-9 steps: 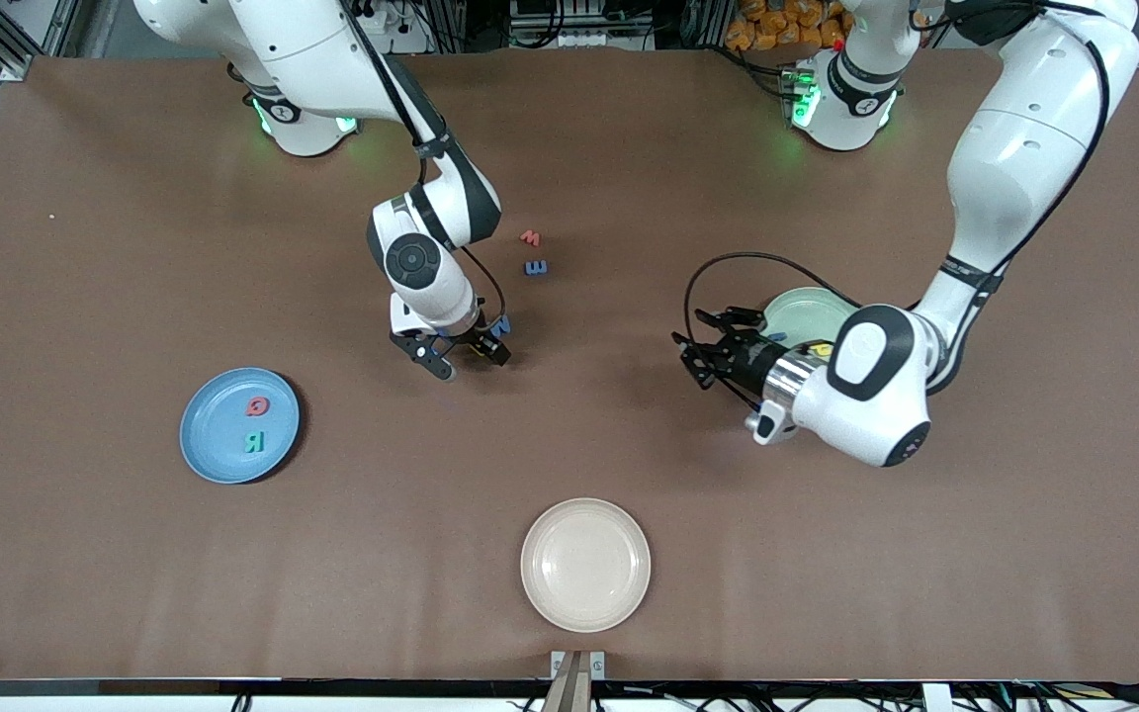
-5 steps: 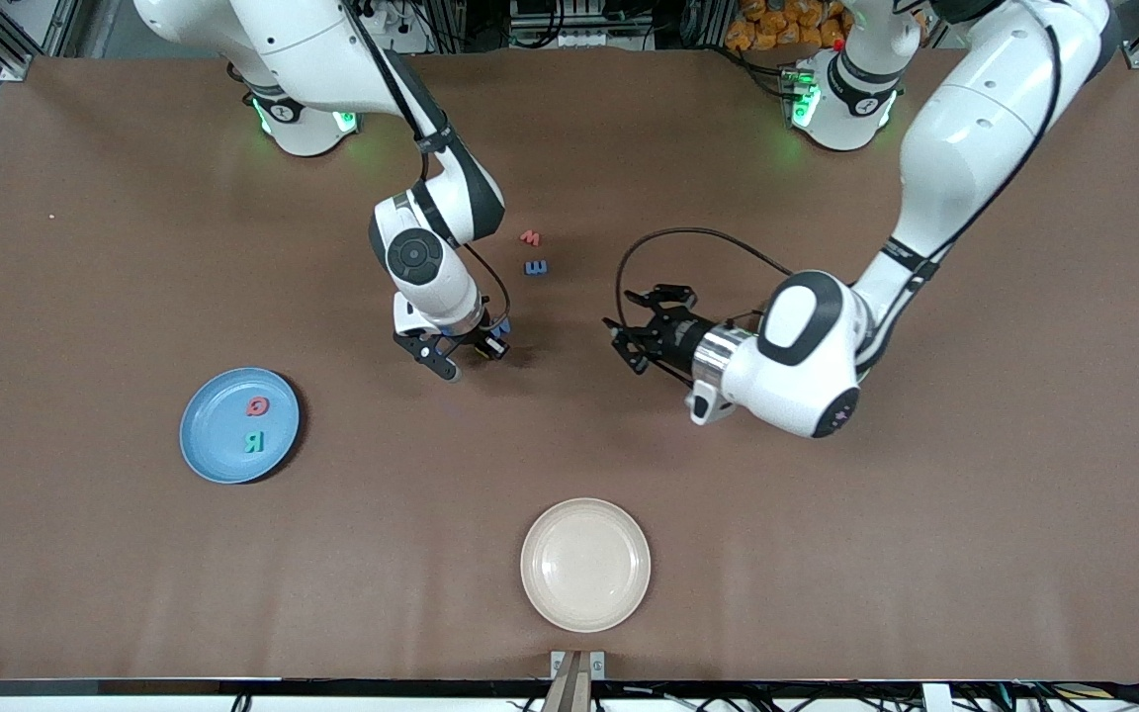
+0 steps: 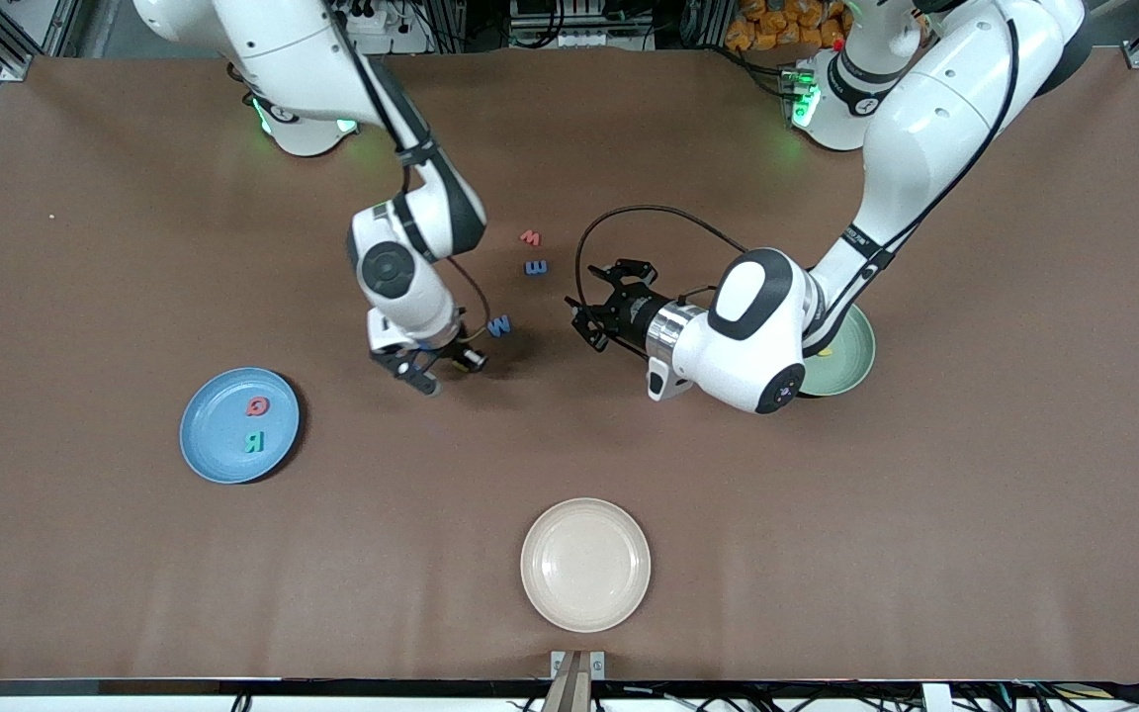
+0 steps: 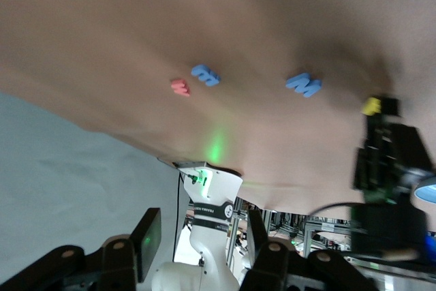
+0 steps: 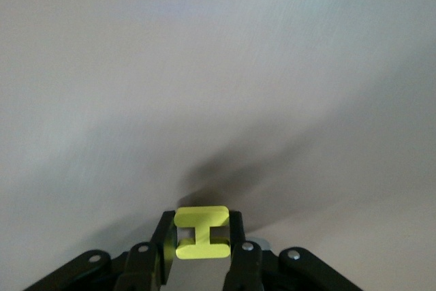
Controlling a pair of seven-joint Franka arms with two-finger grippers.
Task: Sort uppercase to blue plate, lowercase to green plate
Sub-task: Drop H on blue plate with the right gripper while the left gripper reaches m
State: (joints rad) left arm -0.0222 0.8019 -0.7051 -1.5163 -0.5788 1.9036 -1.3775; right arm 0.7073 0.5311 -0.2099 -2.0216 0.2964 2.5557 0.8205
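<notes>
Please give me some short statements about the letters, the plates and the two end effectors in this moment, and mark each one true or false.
1. The right end effector is shut on the yellow H. True.
2. The blue plate carries no letters. False: the red Q and the teal R lie on it.
3. The blue W lies on the bare table. True.
4. The left end effector holds the small red letter. False: it is open and holds nothing; that letter lies on the table beside the small blue letter.
5. The cream plate holds a letter. False: nothing lies on it.
</notes>
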